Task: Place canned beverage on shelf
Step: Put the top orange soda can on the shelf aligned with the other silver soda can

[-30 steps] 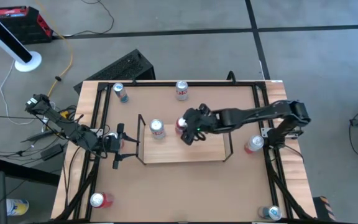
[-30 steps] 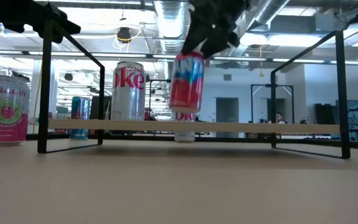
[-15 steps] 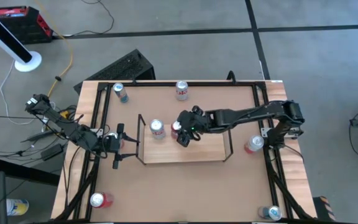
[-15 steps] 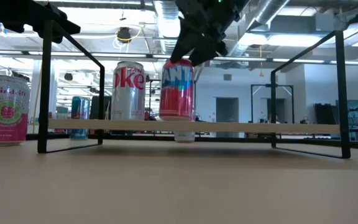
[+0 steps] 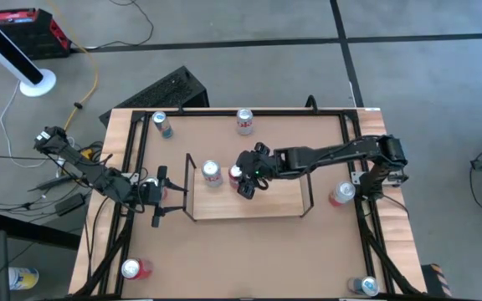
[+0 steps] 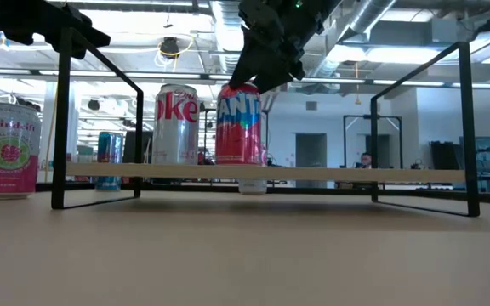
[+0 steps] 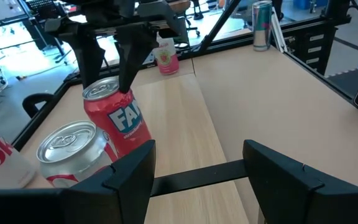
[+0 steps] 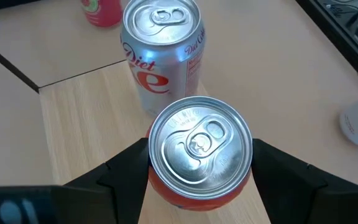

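The shelf (image 5: 262, 205), a light-wood board with black wire ends, lies mid-table. A Diet Coke can (image 5: 212, 173) stands on it. Right beside it stands a red Fanta can (image 6: 240, 123), its base on the board (image 6: 356, 175). My right gripper (image 5: 248, 173) reaches in from the table's right and is shut on the Fanta can's top; the can also shows in the right wrist view (image 8: 199, 149). My left gripper (image 5: 159, 197) is open and empty just outside the shelf's left wire end, which its wrist view shows (image 7: 197, 171). My right gripper pinches the Fanta can's upper wall just below the rim (image 8: 151, 165) between its two fingers, one on each side. The fingers (image 6: 258, 72) slant down from above and from the table's right. The can stands upright with its base on the shelf board.
Loose cans stand about the table: two at the far edge (image 5: 161, 124) (image 5: 244, 121), a pink one at the right (image 5: 340, 194), and one at each near corner (image 5: 132, 267) (image 5: 362, 286). Black rails (image 5: 136, 146) frame the tabletop. The shelf's right half is bare board.
My right gripper has gone toward the table's left and down with the Fanta can. The can hung tilted and clear of the board a second ago; now it stands upright on the board beside the Diet Coke can.
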You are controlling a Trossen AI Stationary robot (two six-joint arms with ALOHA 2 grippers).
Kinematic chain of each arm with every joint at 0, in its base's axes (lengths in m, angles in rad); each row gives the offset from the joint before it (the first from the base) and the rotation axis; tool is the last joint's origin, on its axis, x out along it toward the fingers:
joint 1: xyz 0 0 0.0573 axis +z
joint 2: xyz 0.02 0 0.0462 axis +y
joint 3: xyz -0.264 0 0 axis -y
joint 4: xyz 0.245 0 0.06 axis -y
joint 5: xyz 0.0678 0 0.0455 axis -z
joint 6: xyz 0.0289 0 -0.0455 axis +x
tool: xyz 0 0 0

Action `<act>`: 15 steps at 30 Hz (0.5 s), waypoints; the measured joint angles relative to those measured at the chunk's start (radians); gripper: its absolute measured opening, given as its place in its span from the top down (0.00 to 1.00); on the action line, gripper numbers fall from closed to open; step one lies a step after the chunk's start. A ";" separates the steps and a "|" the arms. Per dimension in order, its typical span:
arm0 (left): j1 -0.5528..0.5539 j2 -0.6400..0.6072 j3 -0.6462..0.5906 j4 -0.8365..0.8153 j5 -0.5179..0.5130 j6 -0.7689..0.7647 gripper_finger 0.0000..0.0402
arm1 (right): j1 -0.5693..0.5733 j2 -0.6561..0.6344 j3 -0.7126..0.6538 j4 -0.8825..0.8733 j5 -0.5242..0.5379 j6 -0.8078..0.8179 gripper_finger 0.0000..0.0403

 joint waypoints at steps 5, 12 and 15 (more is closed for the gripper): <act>0.000 0.000 0.000 0.000 0.000 0.000 0.43 | -0.003 0.000 0.000 -0.001 -0.002 -0.001 0.31; 0.000 0.000 0.000 0.000 0.000 0.000 0.43 | -0.003 0.001 0.000 -0.003 -0.002 -0.002 0.29; 0.000 0.000 0.000 0.000 0.000 0.000 0.43 | -0.003 0.001 -0.001 -0.003 -0.002 -0.002 0.28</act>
